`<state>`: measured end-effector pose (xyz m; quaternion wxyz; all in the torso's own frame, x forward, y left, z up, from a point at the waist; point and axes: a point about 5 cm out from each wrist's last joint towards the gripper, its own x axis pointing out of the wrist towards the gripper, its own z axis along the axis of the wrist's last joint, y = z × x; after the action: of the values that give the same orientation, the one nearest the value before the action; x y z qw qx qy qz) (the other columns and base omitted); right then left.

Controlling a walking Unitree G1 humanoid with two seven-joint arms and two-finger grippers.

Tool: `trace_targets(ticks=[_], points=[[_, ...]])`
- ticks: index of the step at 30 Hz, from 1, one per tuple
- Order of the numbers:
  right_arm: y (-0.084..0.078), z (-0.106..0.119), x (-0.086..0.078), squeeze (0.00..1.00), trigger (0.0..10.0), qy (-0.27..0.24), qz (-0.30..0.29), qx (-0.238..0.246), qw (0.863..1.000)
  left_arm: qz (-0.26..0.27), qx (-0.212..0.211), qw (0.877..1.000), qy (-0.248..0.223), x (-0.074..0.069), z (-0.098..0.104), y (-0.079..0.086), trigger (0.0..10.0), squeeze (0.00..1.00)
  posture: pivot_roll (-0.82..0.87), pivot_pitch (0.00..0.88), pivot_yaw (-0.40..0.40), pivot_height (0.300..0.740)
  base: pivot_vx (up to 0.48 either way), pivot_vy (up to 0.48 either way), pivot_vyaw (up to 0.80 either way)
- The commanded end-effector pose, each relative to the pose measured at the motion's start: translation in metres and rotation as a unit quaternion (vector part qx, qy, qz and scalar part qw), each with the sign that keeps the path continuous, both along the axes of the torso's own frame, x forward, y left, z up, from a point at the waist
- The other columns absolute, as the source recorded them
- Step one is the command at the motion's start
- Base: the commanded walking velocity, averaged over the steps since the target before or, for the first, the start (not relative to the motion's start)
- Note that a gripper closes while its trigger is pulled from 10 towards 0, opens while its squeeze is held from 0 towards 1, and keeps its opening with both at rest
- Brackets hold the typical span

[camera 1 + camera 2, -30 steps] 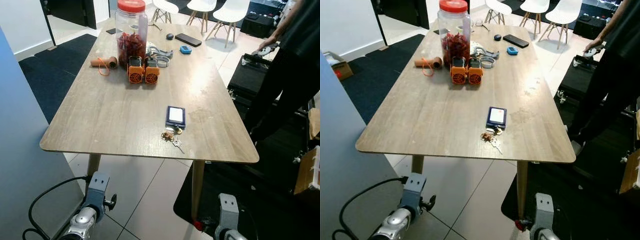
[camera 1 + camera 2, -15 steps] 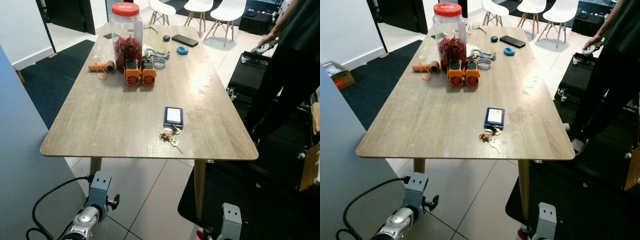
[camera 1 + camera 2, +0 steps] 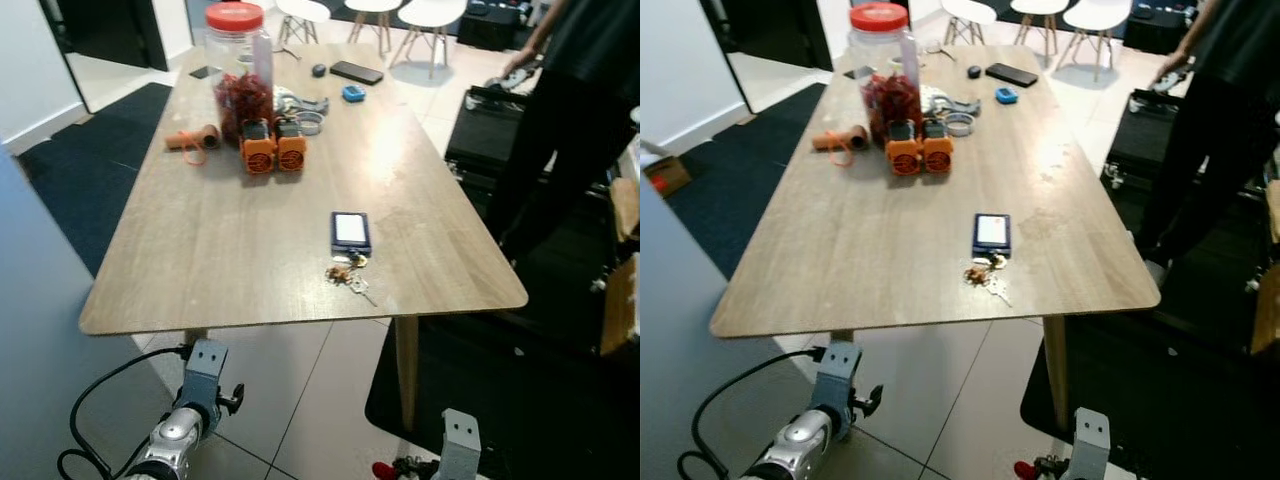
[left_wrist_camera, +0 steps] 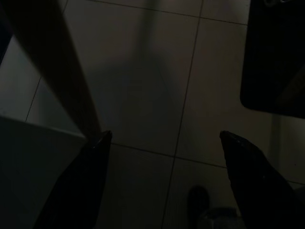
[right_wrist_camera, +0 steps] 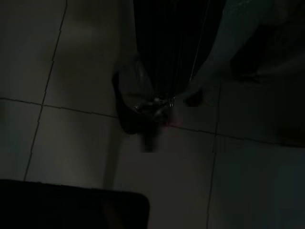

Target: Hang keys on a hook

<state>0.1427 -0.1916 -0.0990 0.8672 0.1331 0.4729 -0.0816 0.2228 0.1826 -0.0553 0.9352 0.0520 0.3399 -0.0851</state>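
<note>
The keys [image 3: 349, 276] lie near the bench's [image 3: 220, 230] near edge, touching a dark wallet [image 3: 351, 231], while the left pincer [image 4: 162, 143] hangs wide apart over dim floor tiles, and the right pincer's spread I cannot tell.

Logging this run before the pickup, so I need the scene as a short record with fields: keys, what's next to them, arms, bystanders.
keys: a bunch lying on the wooden table, near its front edge
neighbour: dark blue wallet-like case just behind the keys
far end: red-lidded jar, two orange devices
left gripper: hangs low over floor tiles, fingers apart
right arm: hangs low, idle
person: stands right of the table
</note>
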Motion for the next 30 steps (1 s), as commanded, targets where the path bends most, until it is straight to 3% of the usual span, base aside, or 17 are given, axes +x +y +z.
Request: trace_targets(ticks=[1,30], points=[[-0.0015,0.0003,-0.0004,0.00,10.0,-0.004,-0.003,-0.004,1.000,-0.005,0.002,1.000,0.002,-0.0003,0.0000,0.0012,10.0,0.00,0.09,0.021,-0.021,0.740,0.000,0.000,0.00],[0.0038,0.0003,0.0014,0.00,10.0,-0.004,0.012,-0.003,1.000,0.007,0.005,1.000,0.006,-0.0021,-0.0003,0.0087,10.0,0.00,0.09,0.024,-0.020,0.740,0.000,0.000,0.00]])
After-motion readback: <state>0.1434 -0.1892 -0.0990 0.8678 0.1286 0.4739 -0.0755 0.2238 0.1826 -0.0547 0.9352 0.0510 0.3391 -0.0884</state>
